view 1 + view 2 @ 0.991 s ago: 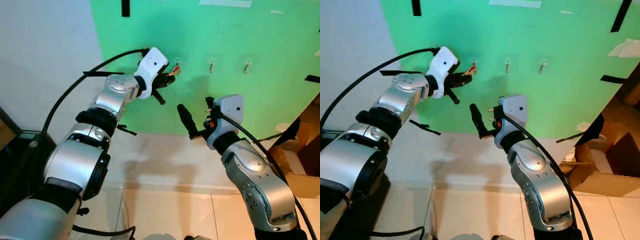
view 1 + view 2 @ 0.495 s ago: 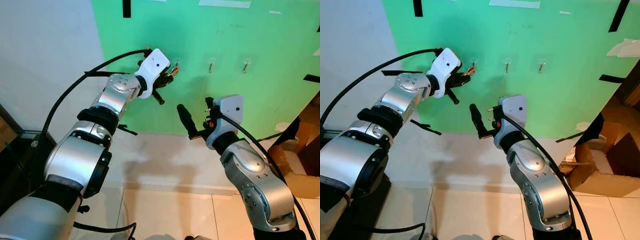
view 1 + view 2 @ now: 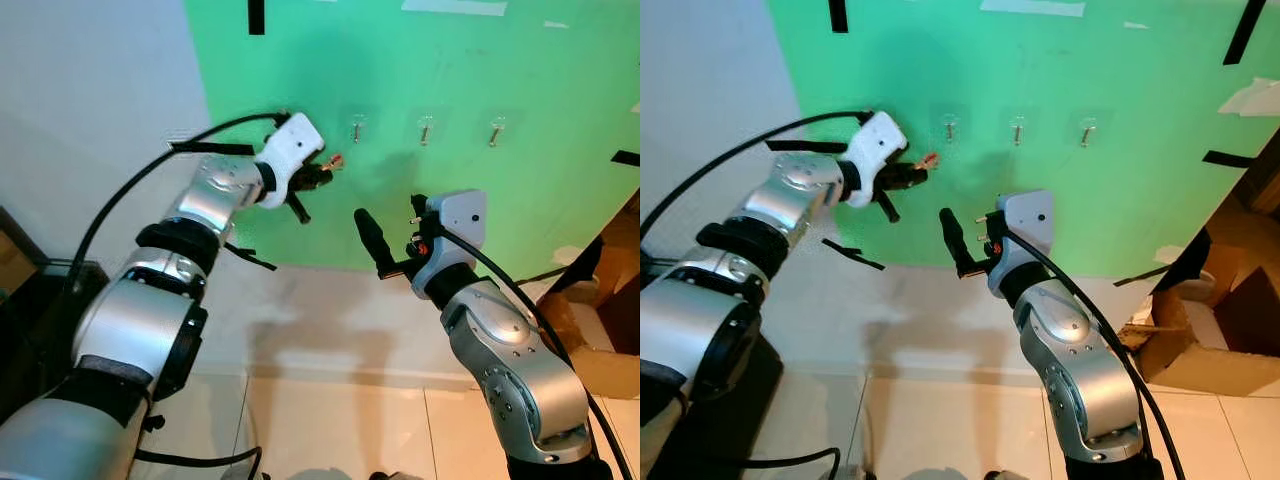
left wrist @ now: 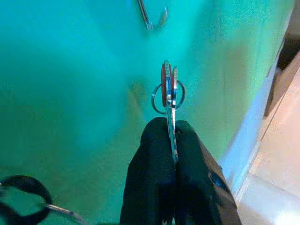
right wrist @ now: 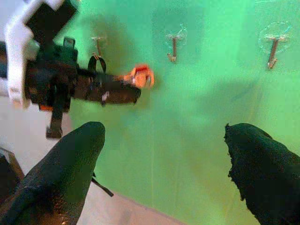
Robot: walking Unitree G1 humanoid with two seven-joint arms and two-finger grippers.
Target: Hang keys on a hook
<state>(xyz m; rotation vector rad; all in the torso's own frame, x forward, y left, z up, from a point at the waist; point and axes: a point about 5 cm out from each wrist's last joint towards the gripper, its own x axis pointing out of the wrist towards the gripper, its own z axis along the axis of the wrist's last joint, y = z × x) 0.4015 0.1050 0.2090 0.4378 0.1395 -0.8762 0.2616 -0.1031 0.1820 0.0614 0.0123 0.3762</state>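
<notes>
Step in hand: bring the key ring onto the hook.

Your left pincer (image 3: 318, 172) is clenched on the small bunch of metal keys with a red tag and a thin steel split ring (image 4: 168, 92). The keys stick out beyond the fingertips, with the ring standing face-on to the green wall panel (image 3: 480, 210). They hang in the air just below and to the left of the leftmost of three small clear-backed metal wall hooks (image 3: 357, 127); keys and hook are apart, not touching.

Your right pincer (image 3: 390, 250) is released, its two black fingers (image 5: 70, 164) spread wide, held lower and well clear of the wall. Leave it there; the step appears to need one arm alone.

To do the step well:

1. Raise the left pincer until the ring sits just above the upturned tip of the leftmost hook (image 4: 149, 18).
2. Turn the wrist as needed so that the ring's opening faces the hook tip. An edge-on ring is likely to glance off.
3. Move toward the wall until the tip passes through the ring, then lower slightly.
4. Release only when the ring bears on the hook.

Likely fault: the hook seems stuck on by a clear pad, so a hard push may well dislodge it. Advance slowly.
</notes>
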